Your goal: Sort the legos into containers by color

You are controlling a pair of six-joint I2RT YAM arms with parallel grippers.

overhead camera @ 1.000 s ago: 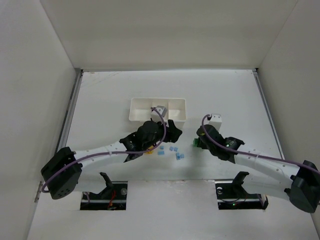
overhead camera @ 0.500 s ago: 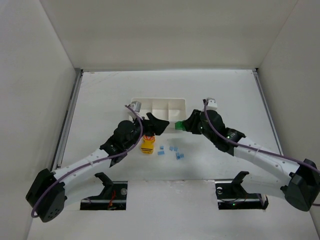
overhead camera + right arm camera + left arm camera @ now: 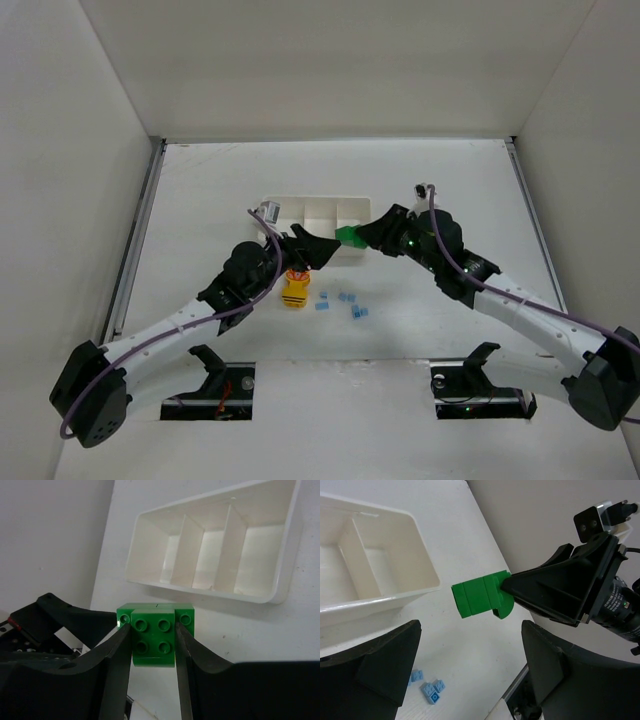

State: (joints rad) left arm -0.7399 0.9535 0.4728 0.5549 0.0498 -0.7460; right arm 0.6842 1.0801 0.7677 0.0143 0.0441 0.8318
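Right hand (image 3: 153, 652) pinches green brick (image 3: 155, 632) near tray (image 3: 260, 599).

Left arm (image 3: 190, 320) extends forward and to the right. Black two-finger left gripper (image 3: 312, 249) spread wide, nothing between its fingers. Right arm (image 3: 520, 310) extends forward and to the left. Black right gripper (image 3: 360, 236) clamped on bright green plastic brick (image 3: 347, 236). Gripper tips face each other, near, not touching.
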